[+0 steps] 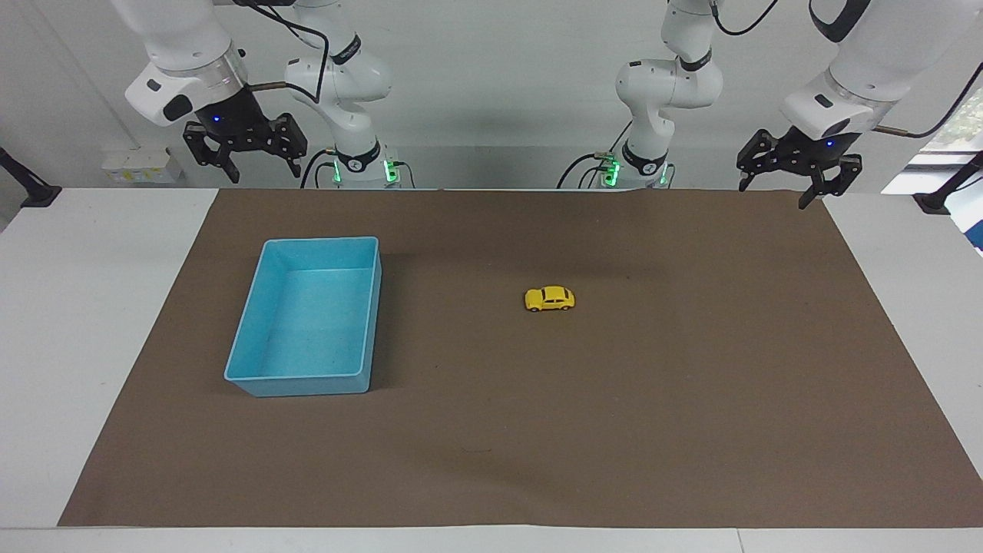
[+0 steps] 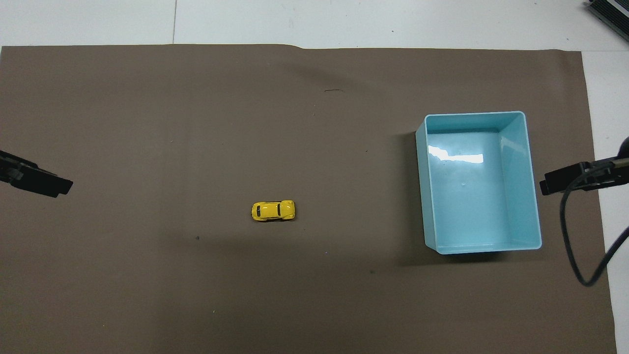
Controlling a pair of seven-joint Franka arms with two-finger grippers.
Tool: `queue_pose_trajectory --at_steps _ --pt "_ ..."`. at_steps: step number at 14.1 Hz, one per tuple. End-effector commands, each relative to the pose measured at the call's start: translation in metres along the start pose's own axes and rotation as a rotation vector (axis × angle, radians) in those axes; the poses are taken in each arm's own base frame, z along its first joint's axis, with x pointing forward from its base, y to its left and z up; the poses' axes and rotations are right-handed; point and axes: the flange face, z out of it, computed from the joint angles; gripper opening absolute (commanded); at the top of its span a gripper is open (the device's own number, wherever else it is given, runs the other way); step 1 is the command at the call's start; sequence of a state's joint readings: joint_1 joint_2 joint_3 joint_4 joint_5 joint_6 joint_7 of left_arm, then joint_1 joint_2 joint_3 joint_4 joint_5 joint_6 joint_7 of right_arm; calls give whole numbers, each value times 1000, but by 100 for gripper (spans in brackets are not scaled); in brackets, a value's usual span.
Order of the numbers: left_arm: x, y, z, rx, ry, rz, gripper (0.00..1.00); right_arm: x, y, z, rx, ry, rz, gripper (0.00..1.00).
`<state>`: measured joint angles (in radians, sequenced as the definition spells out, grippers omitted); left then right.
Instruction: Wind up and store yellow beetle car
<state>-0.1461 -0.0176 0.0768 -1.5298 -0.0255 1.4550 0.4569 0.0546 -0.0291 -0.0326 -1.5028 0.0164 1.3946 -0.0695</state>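
Observation:
The yellow beetle car (image 1: 550,299) (image 2: 273,210) stands on its wheels on the brown mat, near the middle of the table. My left gripper (image 1: 772,193) hangs open and empty, high over the mat's edge at the left arm's end. In the overhead view only one tip of the left gripper (image 2: 49,184) shows. My right gripper (image 1: 263,173) hangs open and empty above the mat's edge at the right arm's end. A tip of the right gripper (image 2: 555,183) shows beside the bin. Neither gripper is close to the car.
An empty light blue bin (image 1: 307,382) (image 2: 421,196) sits on the mat toward the right arm's end. The brown mat (image 1: 614,430) covers most of the white table. A black cable (image 2: 570,246) hangs down from the right arm.

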Motion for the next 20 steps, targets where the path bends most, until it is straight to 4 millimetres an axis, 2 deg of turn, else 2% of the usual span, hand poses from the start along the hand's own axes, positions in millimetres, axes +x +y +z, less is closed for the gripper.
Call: queue_pose_trajectory --at_steps 1,5,8,11,13,16,18,19,20 --pt "12 25 -1 6 13 240 100 -5 1 -3 8 3 10 100" --pt "25 57 6 5 3 525 100 -5 1 -3 8 3 10 100" --pt "42 75 34 9 7 615 100 -5 1 -3 8 3 10 100" --pt "61 80 61 52 58 778 100 -5 1 -3 8 3 10 100" --pt "74 79 86 52 65 780 100 -5 1 -3 8 3 10 100" --pt "97 103 135 60 71 820 100 -5 1 -3 8 3 10 100" --pt "99 109 165 73 88 818 100 -5 1 -3 8 3 10 100" --pt "107 120 183 71 82 829 100 -5 1 -3 8 3 10 100" --pt "114 123 203 62 64 830 100 -5 1 -3 8 3 10 100"
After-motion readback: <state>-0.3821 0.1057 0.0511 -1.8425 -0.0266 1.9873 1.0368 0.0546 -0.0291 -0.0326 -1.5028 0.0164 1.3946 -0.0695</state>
